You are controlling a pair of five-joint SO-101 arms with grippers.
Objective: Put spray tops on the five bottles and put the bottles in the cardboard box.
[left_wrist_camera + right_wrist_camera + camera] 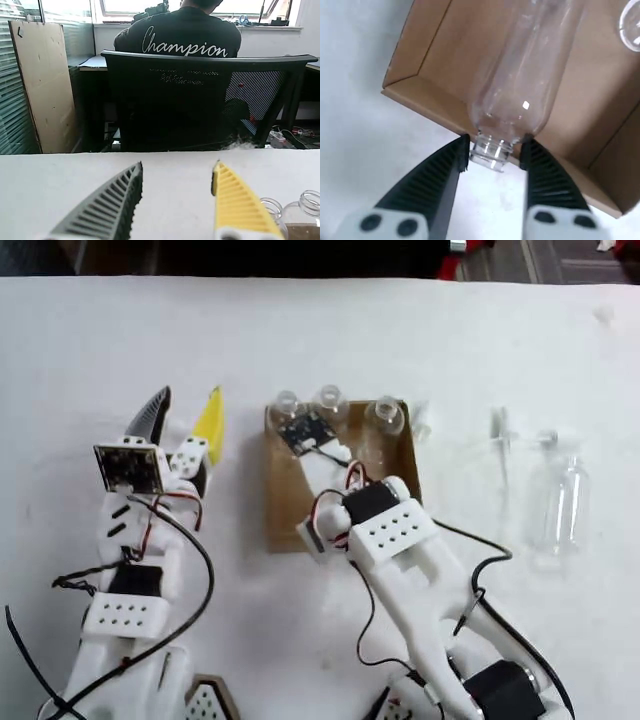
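- R gripper (493, 146): black fingers closed in on threaded neck of clear bottle (520, 75), one each side. Looks like a pinch, no slack to see.
- Clear bottle: lying in cardboard box (435, 60), body on box floor, open neck poking past a box edge over white table (300, 330). No spray top on it.
- From high view: bare necks (328, 398) of three bottles lined up at box's far edge, all uncapped.
- L gripper (188, 405): grey and yellow fingers spread wide, nothing btw them, over table just beside box edge nearest L arm.
- Loose bottle (562, 505): lying on its side near table's right edge, well apart from box. Faint spray top (499, 435) w/ thin tube near it, on the box side.
- Handling, as a guess: empty thin plastic, so very light and smooth. Apt to roll, and to dent or slip out if squeezed on the body.
- Best taken at the neck: prob. stiffest there, w/ threads for grip. Gentle pressure only.
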